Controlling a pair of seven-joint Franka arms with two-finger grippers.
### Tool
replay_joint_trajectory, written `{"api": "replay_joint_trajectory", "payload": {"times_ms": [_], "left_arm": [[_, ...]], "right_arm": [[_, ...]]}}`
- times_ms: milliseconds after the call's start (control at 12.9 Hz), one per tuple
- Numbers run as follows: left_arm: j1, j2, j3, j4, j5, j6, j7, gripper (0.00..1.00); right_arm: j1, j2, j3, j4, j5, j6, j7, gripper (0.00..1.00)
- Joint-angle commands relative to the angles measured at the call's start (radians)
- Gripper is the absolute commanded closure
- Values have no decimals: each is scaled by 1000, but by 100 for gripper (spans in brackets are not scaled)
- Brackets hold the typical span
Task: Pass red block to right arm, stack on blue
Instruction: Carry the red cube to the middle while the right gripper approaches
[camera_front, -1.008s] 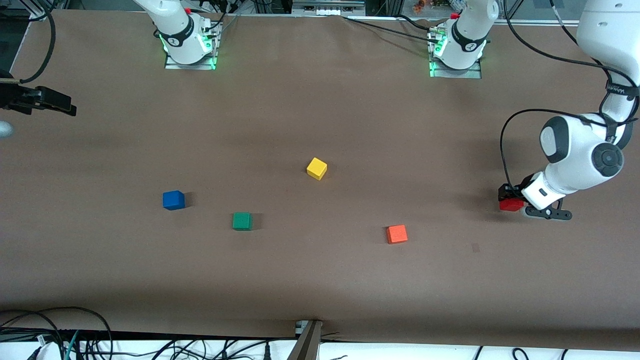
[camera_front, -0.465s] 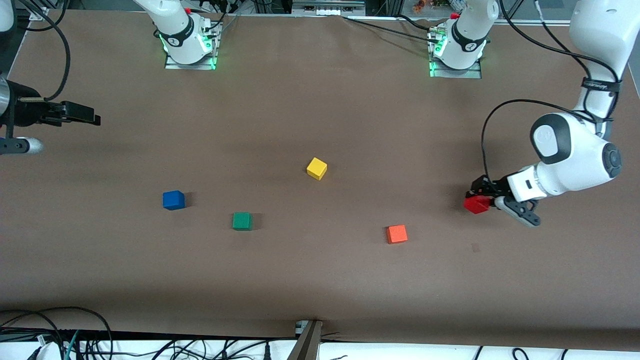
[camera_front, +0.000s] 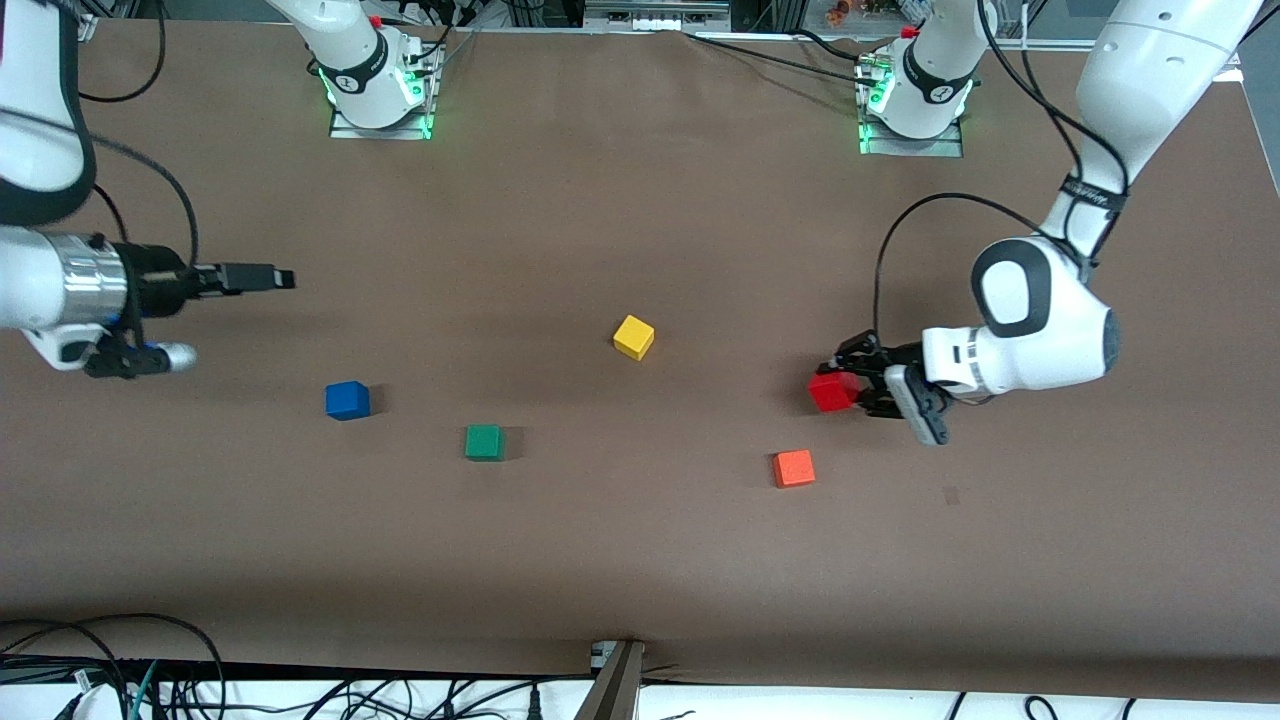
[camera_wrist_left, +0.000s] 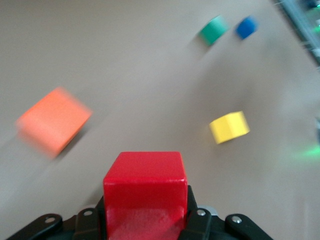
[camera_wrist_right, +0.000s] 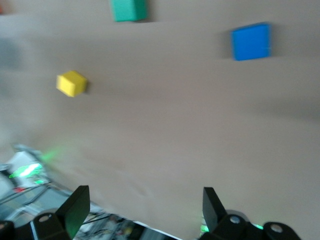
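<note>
My left gripper (camera_front: 840, 388) is shut on the red block (camera_front: 832, 392) and holds it in the air over the table, above and beside the orange-red cube (camera_front: 794, 468). In the left wrist view the red block (camera_wrist_left: 145, 192) sits between the black fingers (camera_wrist_left: 199, 220). The blue cube (camera_front: 347, 400) rests on the table toward the right arm's end, and it also shows in the right wrist view (camera_wrist_right: 251, 41). My right gripper (camera_front: 280, 277) is open and empty, held slanting down in the air over the table near the blue cube; its fingers (camera_wrist_right: 76, 206) stand wide apart.
A green cube (camera_front: 484, 441) lies beside the blue cube. A yellow cube (camera_front: 633, 336) sits mid-table. The arm bases (camera_front: 375, 85) stand along the table's edge farthest from the front camera. Cables lie past the near edge.
My left gripper has carried the red block toward the table's middle. My right gripper has come in from its end of the table, toward the middle.
</note>
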Motion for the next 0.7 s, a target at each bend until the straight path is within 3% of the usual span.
{"api": "replay_joint_trajectory", "payload": {"times_ms": [0,465,620], "left_arm": [[7,95,-76,107,-107,-15,221,97],[-106,173,-127,212,-305,-21,589,100],[-155,176,-125,215,-398,-14,611,100]], "right_arm": [[-5,96,1,12,185,28,-11,0],[72,288,3,10,640,71,-92,0],[122,314,5,1,725,136,-115,0]]}}
